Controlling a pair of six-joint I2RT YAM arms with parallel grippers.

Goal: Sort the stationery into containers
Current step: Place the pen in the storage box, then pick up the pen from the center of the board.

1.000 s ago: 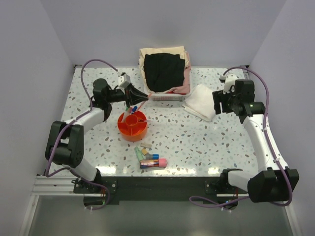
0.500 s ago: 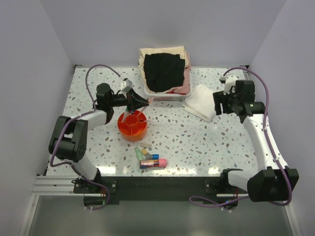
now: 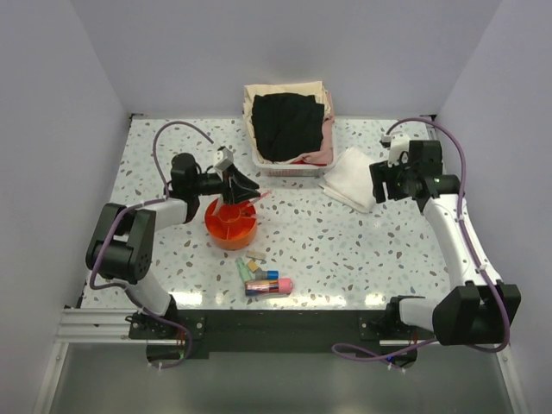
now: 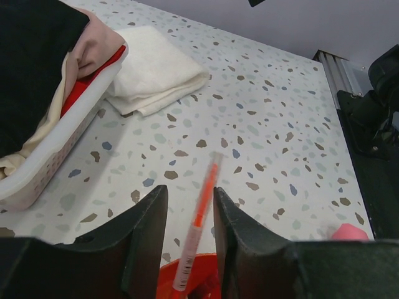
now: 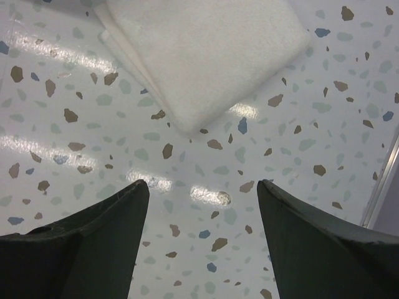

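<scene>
The orange tray sits left of centre, with pens in its outer compartments. My left gripper hovers at its far rim. In the left wrist view its jaws stand slightly apart around a thin white pen with an orange cap. The pen leans near the right finger with a gap on the left, and its lower end is in the tray. More stationery lies in a pile near the front edge, including a thick tube with a pink end. My right gripper hangs open over bare table.
A white basket of dark and pink clothes stands at the back centre, its corner close to the left gripper. A folded white cloth lies beside it, just beyond the right gripper.
The left gripper has swung toward the tray and lowered. Its jaws have parted from the orange-capped pen, which now rests in the tray. The right arm has barely moved.
</scene>
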